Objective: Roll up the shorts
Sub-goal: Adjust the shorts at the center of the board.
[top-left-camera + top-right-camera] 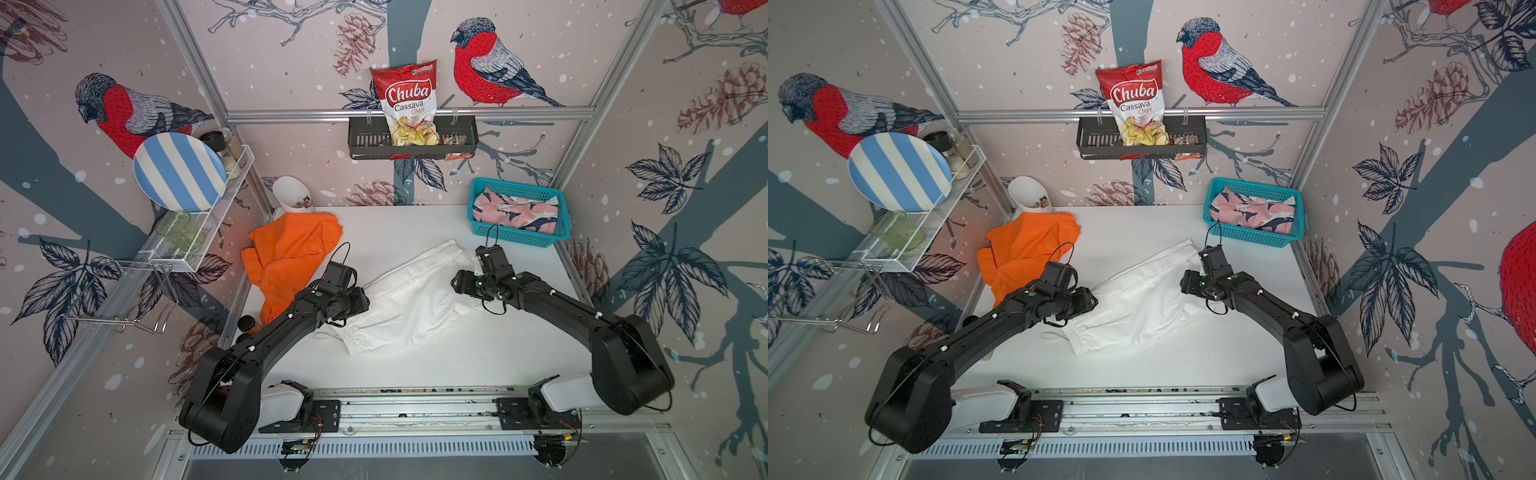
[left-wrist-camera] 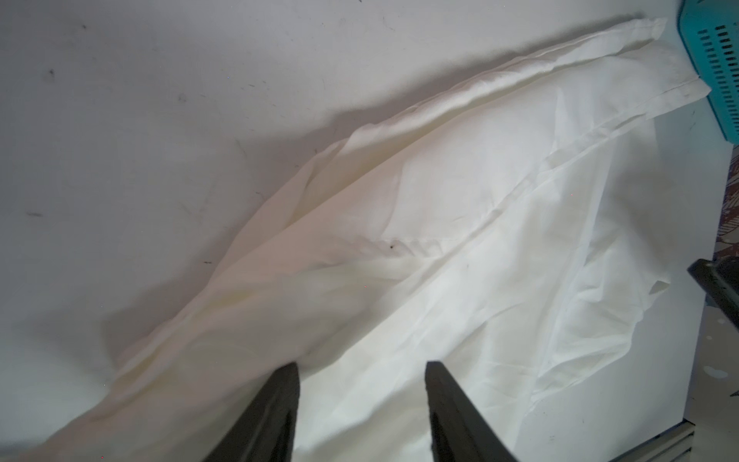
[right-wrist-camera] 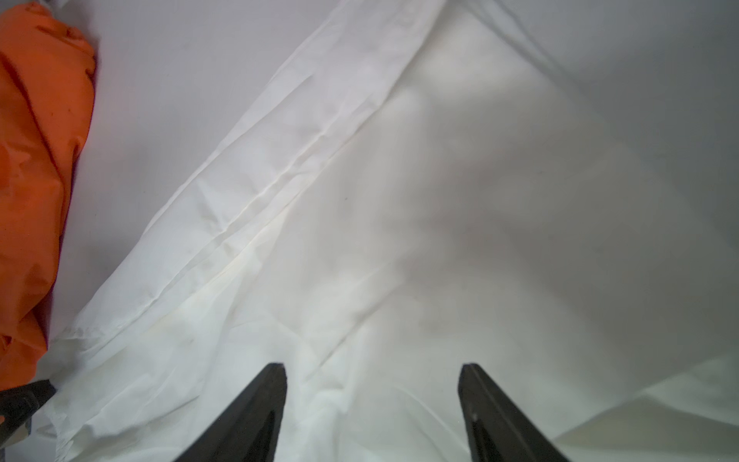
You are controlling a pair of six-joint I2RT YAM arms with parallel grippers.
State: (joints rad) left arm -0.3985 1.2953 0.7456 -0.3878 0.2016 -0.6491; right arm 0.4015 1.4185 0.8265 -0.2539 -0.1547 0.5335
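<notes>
Hovering both arms over the white shorts (image 1: 411, 299), which lie spread slantwise across the middle of the desk (image 1: 415, 365), I see the left gripper (image 2: 362, 364) and the right gripper (image 3: 372, 366) each with jaws apart, gripping nothing. The orange shorts (image 1: 291, 253) sit crumpled at the desk's left edge. The pink shorts (image 1: 515, 210) lie in the teal basket (image 1: 519, 241) at its far right corner.

Covered by arms, cut by picture edges

In both top views the left arm (image 1: 291, 320) covers one edge of the white shorts (image 1: 411, 299), part of the orange shorts (image 1: 286, 257) and most of a dark jar (image 1: 246, 323) at the bench's left edge. The basket (image 1: 519, 239) wall hides part of the pink shorts (image 1: 515, 212). In the wrist views the left claw (image 2: 362, 356) and right claw (image 3: 372, 366) are cut off below the fingertips.
</notes>
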